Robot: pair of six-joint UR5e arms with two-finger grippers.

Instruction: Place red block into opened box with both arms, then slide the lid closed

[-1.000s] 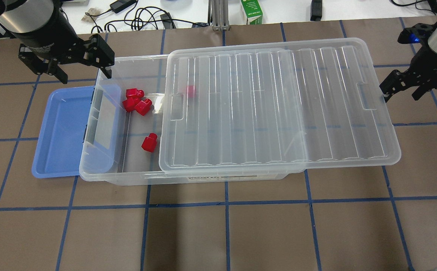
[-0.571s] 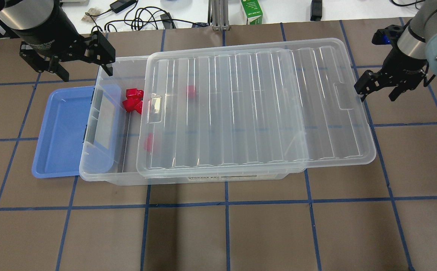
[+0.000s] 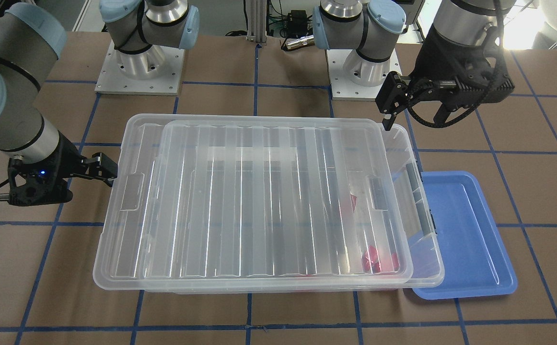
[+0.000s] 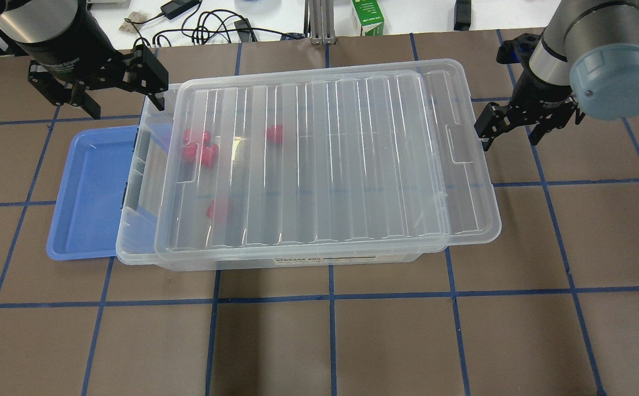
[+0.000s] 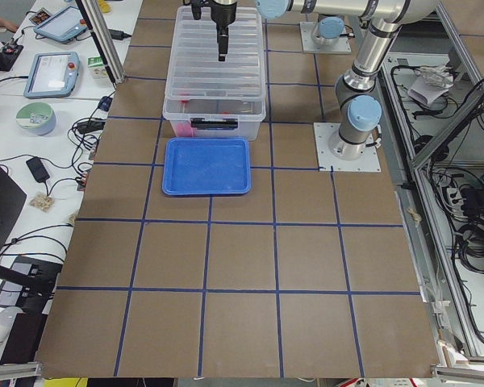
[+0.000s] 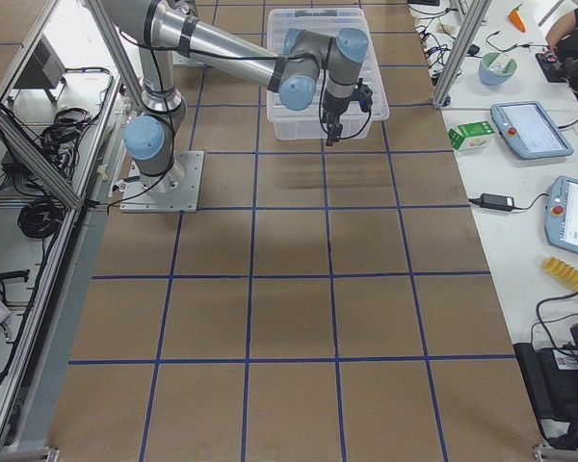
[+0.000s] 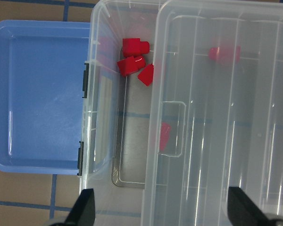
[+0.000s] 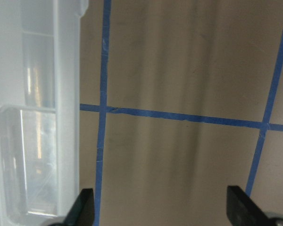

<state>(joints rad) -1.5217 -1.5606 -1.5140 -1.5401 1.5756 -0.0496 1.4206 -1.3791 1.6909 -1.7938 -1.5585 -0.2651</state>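
Left claw (image 4: 126, 109) hangs spread and empty over the box's (image 4: 132, 242) far left corner. Red blocks (image 4: 198, 146) lie inside, under the lid (image 4: 325, 159). The lid sits skewed, overhanging rightward. It looks light, slick and bendy: push its short edge beside the notch (image 4: 457, 144). Right claw (image 4: 509, 140), spread, seems to touch that edge.

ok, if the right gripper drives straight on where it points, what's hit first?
Likely the bare table, beside the lid's short end; the right gripper points down. Its inner jaw may clip the rim; depth unclear.
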